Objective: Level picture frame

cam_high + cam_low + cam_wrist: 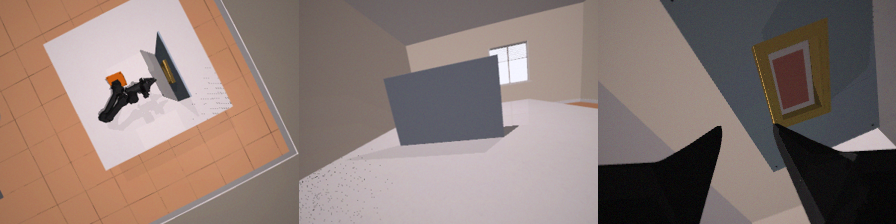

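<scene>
Apparently the frame [168, 72] [792, 77] hangs on the front of the panel [161, 48] [448, 101] [718, 55], around its middle, its back turned to the panel so that the hidden strip can rest on the screw. Neither strip nor screw shows. The panel stands upright on the surface [82, 138] [441, 187] [873, 140], presumably to serve as the wall. The arm [134, 90] reaches toward the panel's front from its orange base [116, 78], and the jaws are released, part-way open with nothing between them, likely so the frame can settle and its lean be judged. That lean is hard to read: the wrist view is slanted, and the panel's back hides the frame from the exterior. If it is crooked, the next move is a slight lift and one notch toward the high side; too much lift could unhook it. Counted: one frame, one panel, one arm, one base.
</scene>
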`<state>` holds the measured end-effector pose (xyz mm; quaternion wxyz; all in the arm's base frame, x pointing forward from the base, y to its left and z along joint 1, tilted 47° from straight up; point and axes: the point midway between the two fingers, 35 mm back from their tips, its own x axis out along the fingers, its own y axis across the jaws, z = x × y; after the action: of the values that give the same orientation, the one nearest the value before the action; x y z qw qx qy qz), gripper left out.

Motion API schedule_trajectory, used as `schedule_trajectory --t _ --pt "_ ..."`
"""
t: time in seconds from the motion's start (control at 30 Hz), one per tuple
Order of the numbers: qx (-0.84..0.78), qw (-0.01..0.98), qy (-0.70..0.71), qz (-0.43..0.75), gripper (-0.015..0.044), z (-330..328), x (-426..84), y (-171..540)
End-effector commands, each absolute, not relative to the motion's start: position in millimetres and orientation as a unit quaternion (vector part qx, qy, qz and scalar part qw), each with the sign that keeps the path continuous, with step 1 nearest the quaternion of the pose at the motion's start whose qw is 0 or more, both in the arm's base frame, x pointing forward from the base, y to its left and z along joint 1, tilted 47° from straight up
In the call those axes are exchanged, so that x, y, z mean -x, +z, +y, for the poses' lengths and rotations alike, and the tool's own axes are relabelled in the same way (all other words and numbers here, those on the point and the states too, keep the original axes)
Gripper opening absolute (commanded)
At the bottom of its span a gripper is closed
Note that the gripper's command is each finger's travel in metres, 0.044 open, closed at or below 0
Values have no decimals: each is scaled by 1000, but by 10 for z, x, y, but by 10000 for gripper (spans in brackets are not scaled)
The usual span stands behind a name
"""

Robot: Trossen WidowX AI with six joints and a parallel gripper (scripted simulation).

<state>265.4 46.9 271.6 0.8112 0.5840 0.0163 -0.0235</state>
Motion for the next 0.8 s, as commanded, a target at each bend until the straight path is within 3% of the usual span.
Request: schedule_trajectory --t 0.0,0.27,0.43,0.77 --pt "-586 810 -25 15 260 462 -2652 2719" --pt "-579 815 -23 16 260 458 -2656 2698" --pt "-457 889 -22 18 260 221 -2660 2282" --pt "-451 892 -22 18 260 211 -2658 2263"
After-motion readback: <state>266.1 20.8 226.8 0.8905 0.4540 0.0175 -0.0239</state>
